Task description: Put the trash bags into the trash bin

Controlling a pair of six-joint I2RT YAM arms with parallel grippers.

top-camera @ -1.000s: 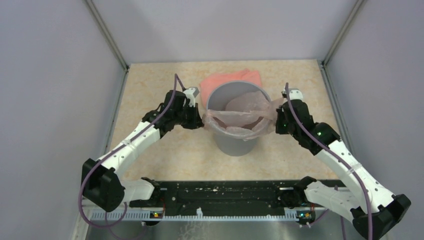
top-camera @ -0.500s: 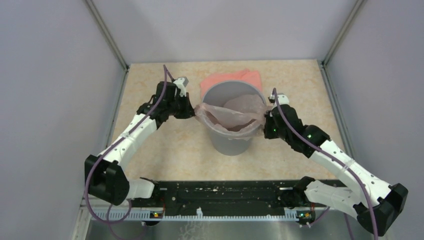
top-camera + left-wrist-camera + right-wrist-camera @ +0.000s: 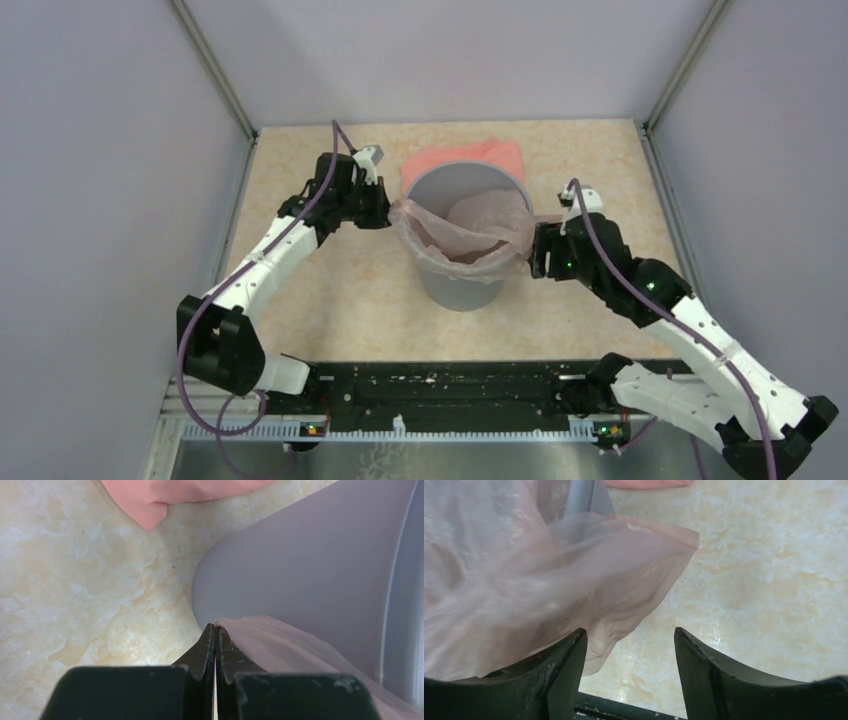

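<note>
The grey trash bin point(image 3: 461, 292) stands mid-table. The see-through pale pink trash bag point(image 3: 467, 243) hangs inside it, with its mouth spread over the near rim and both sides. My left gripper point(image 3: 389, 213) is at the bin's left side, shut on the bag's left edge. In the left wrist view the fingertips point(image 3: 216, 628) pinch the film point(image 3: 280, 645) between them, clear of the bin's wall point(image 3: 310, 565). My right gripper point(image 3: 536, 250) stands open just right of the bin. In its wrist view the loose bag point(image 3: 549, 575) drapes beside the left finger, and the gripper point(image 3: 630, 632) holds nothing.
An opaque salmon-pink folded sheet point(image 3: 440, 157) lies flat behind the bin, also in the left wrist view point(image 3: 175, 492). Grey walls close the table on the left, right and back. The black rail point(image 3: 440, 385) with both arm bases runs along the near edge.
The right gripper has opened and let go of the bag's right edge, drawing back slightly to the right. The left gripper, still shut on the bag, has moved away from the bases and slightly up.
</note>
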